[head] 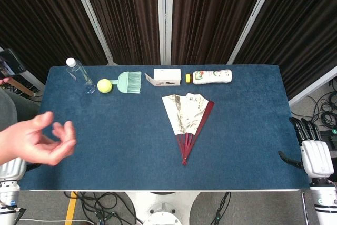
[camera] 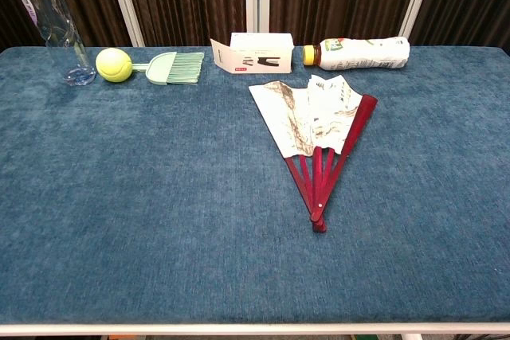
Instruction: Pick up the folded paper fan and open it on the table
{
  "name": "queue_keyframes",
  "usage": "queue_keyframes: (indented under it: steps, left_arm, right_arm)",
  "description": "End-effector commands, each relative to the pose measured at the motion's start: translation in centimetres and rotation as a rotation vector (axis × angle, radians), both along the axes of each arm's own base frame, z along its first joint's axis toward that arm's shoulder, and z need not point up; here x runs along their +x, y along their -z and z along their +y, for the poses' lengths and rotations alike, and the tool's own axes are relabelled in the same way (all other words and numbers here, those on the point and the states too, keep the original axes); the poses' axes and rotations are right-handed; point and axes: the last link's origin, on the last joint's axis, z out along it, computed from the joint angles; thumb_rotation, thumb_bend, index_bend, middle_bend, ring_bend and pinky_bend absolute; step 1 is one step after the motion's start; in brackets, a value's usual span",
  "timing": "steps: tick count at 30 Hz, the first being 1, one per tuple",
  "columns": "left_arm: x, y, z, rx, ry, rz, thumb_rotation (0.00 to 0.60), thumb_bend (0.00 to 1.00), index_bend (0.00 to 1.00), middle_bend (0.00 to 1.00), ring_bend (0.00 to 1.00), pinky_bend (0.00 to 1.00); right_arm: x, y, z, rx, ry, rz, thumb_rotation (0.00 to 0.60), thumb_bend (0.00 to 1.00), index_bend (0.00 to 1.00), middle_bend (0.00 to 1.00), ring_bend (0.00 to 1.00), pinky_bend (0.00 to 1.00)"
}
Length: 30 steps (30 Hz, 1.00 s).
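The paper fan (head: 187,119) lies partly spread right of the desk's (head: 131,146) middle, pivot toward the front edge, ribs running back. The right hand (head: 310,143), beyond the right edge, is nearer, empty with fingers apart; the left hand is partly in sight.

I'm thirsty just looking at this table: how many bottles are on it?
2. A clear bottle stands upright at the far left corner; a white bottle with a yellow cap lies on its side beyond the fan.

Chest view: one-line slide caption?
Partly opened paper fan with red ribs lying on blue cloth table; clear plastic bottle, yellow tennis ball, green brush along the back edge.
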Motion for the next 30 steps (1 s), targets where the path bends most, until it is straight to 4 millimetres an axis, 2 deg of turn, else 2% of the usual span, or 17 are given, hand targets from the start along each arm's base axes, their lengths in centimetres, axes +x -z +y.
queue_keyframes:
  steps: [1,11,14,16,19,22,26,30]
  left_arm:
    - [0.0,0.0,0.0,0.001,-0.001,0.0,0.6,0.0,0.12,0.02,0.0,0.07]
    - [0.1,-0.1,-0.1,0.004,0.001,-0.002,0.6,0.0,0.12,0.02,0.0,0.07]
    - [0.2,-0.1,-0.1,0.005,0.002,-0.004,0.6,0.0,0.12,0.02,0.0,0.07]
    - [0.2,-0.1,0.0,0.004,0.005,-0.004,0.6,0.0,0.12,0.02,0.0,0.07]
    - [0.3,0.0,0.1,0.003,0.012,-0.005,0.6,0.0,0.12,0.02,0.0,0.07]
    - [0.4,0.0,0.1,0.003,0.017,-0.007,0.6,0.0,0.12,0.02,0.0,0.07]
    - [0.4,0.0,0.0,0.002,0.017,-0.006,0.6,0.0,0.12,0.02,0.0,0.07]
    - [0.3,0.0,-0.1,0.0,0.015,-0.008,0.6,0.0,0.12,0.02,0.0,0.07]
  right_arm:
    - [0.0,0.0,0.0,0.001,0.0,0.0,0.6,0.09,0.0,0.09,0.0,0.0]
    - [0.1,0.1,-0.1,0.01,-0.015,-0.008,0.6,0.09,0.0,0.09,0.0,0.0]
    - [0.7,0.3,-0.8,0.039,-0.045,-0.016,0.6,0.09,0.01,0.1,0.0,0.0]
    - [1.3,0.8,-1.9,0.077,-0.073,-0.021,0.6,0.09,0.07,0.15,0.0,0.0]
    - [2.6,2.4,-4.5,0.158,-0.128,-0.011,0.6,0.1,0.17,0.22,0.0,0.0]
    - [4.3,4.9,-7.6,0.238,-0.176,-0.002,0.6,0.11,0.23,0.24,0.0,0.0]
    - [6.7,9.5,-11.5,0.326,-0.212,-0.003,0.6,0.08,0.25,0.24,0.0,0.0]
    - [8.6,14.1,-13.8,0.375,-0.231,0.008,0.6,0.0,0.27,0.24,0.0,0.0]
